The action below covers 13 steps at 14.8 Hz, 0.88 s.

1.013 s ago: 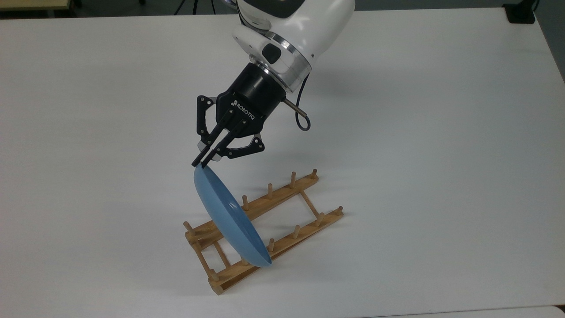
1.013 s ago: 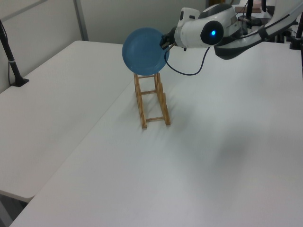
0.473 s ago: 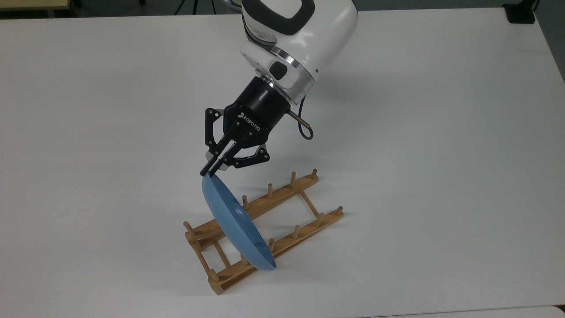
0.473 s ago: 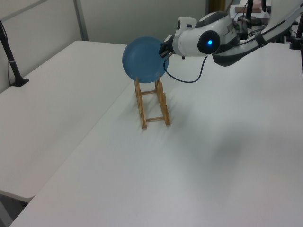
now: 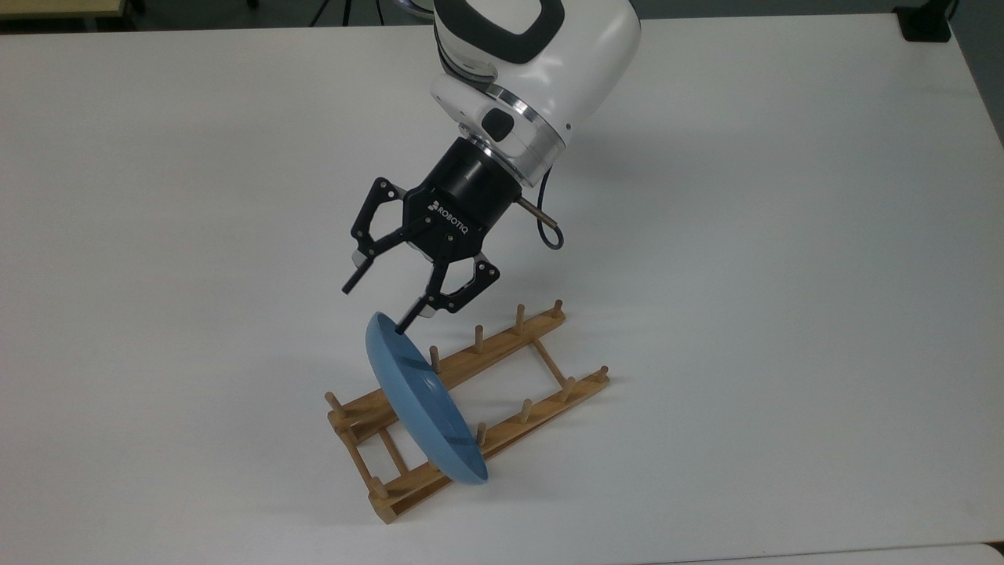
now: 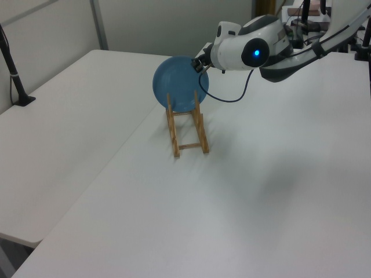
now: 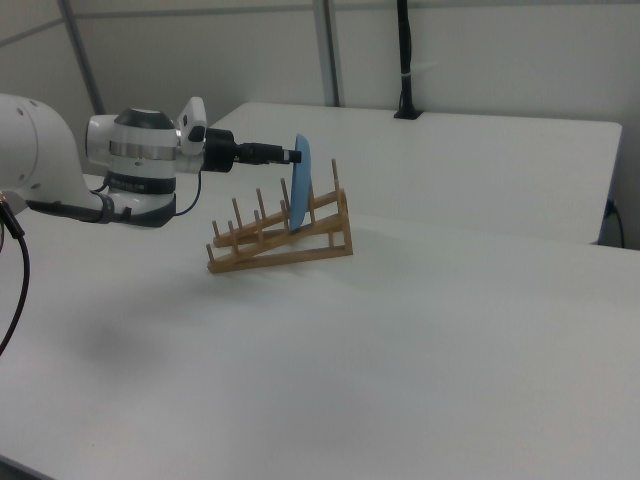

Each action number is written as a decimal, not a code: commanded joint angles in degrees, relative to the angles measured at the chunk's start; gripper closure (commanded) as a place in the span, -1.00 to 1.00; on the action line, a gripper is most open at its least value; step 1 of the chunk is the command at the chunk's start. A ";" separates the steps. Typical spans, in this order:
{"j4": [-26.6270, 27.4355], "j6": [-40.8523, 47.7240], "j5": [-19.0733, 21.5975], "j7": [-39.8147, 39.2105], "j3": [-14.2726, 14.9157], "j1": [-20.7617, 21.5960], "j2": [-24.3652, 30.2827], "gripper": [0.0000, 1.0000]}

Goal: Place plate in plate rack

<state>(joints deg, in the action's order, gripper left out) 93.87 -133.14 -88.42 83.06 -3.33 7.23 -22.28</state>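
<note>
Half a second ago we had our fingers (image 5: 414, 312) pinched on the plate's top edge; now they are spread wide and hold nothing, and the plate (image 5: 423, 400) has settled a little lower into the rack (image 5: 502, 357). Our gripper (image 5: 382, 304) hovers right beside that top edge: in the top view one fingertip sits at or almost on the rim, the other hangs free toward ten o'clock, well off the plate. From the fingertips, then, the plate runs away toward five o'clock in the top view, standing on edge and leaning, its lower rim down between the two rails near the rack's raised end, pegs on either side of it. In the right view it stands nearly upright in its slot, our gripper (image 7: 285, 155) level with its upper edge. We judge the risk to be in the retreat: if we pull back along the plate's face, the near fingertip could drag the rim and tip the plate out of its slot or shift the light rack on the table (image 5: 784, 235). Backing straight away looks safest.
</note>
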 commanded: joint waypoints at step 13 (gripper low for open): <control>-2.55 17.54 57.44 -26.77 -0.01 -0.55 14.88 -1.00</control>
<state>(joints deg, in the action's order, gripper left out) 90.10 -123.24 -44.01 65.94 -3.32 7.01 -12.35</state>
